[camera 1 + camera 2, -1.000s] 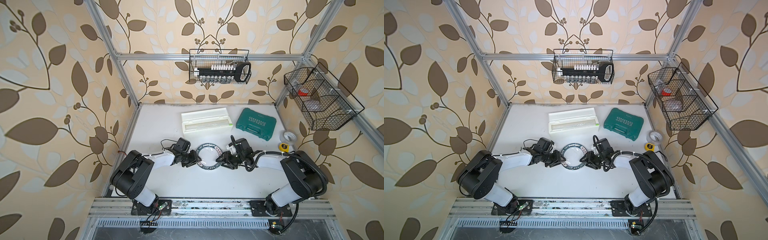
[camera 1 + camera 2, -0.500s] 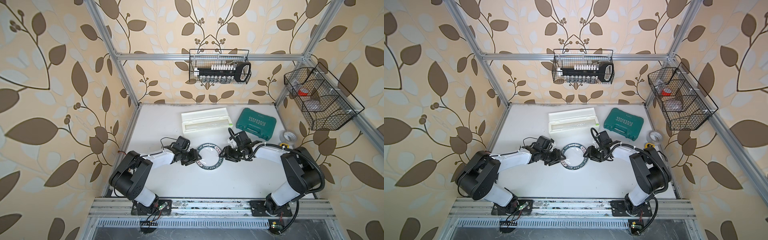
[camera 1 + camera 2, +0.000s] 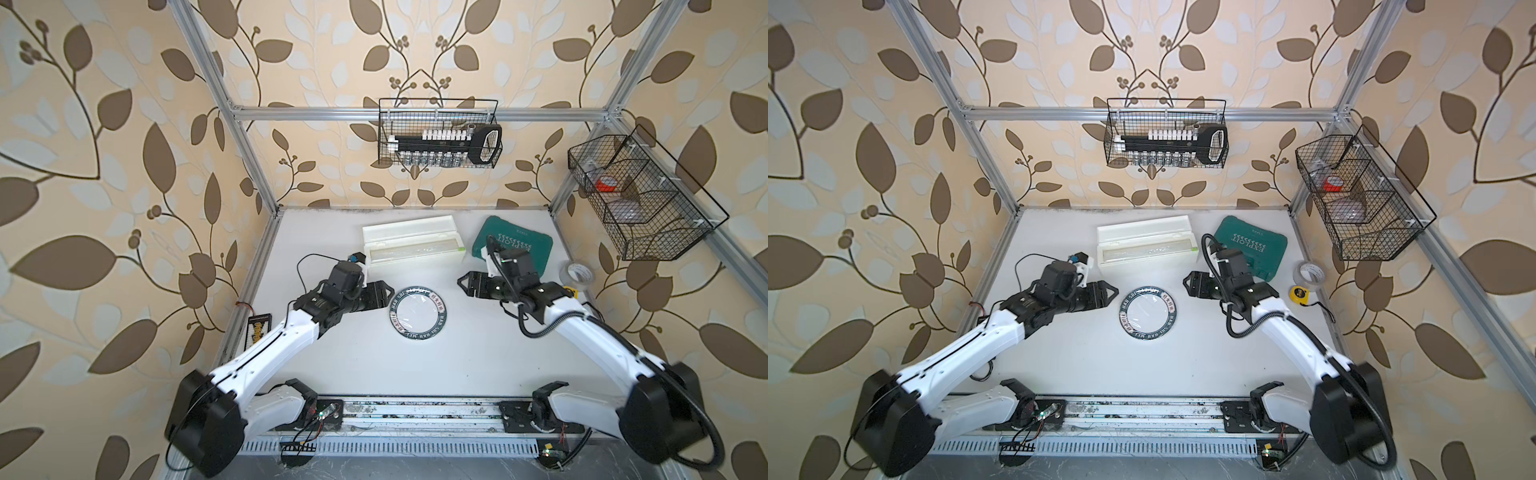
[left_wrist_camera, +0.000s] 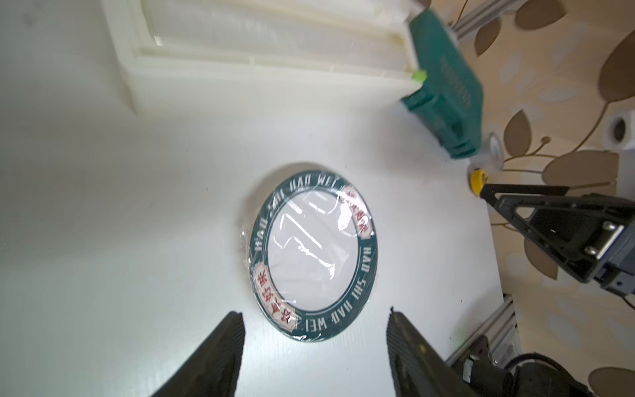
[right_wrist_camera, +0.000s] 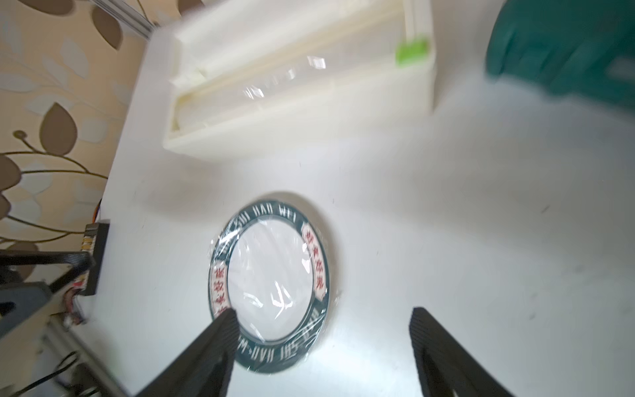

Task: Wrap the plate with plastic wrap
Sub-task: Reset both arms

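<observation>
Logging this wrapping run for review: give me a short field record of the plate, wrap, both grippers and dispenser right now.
plate: round, white, dark green lettered rim; flat on the white table
plastic wrap: thin clear crinkly film covering the plate's top
left gripper: open, holding nothing, close beside the plate
right gripper: open, holding nothing, farther off on the opposite side
dispenser box: long, white, rectangular; behind the plate, apart from it

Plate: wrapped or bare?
Wrapped. Crinkly plastic wrap with glare streaks covers the plate across centre and rim; bunched film sticks out past the rim in both wrist views. Underside: cannot tell.
</observation>
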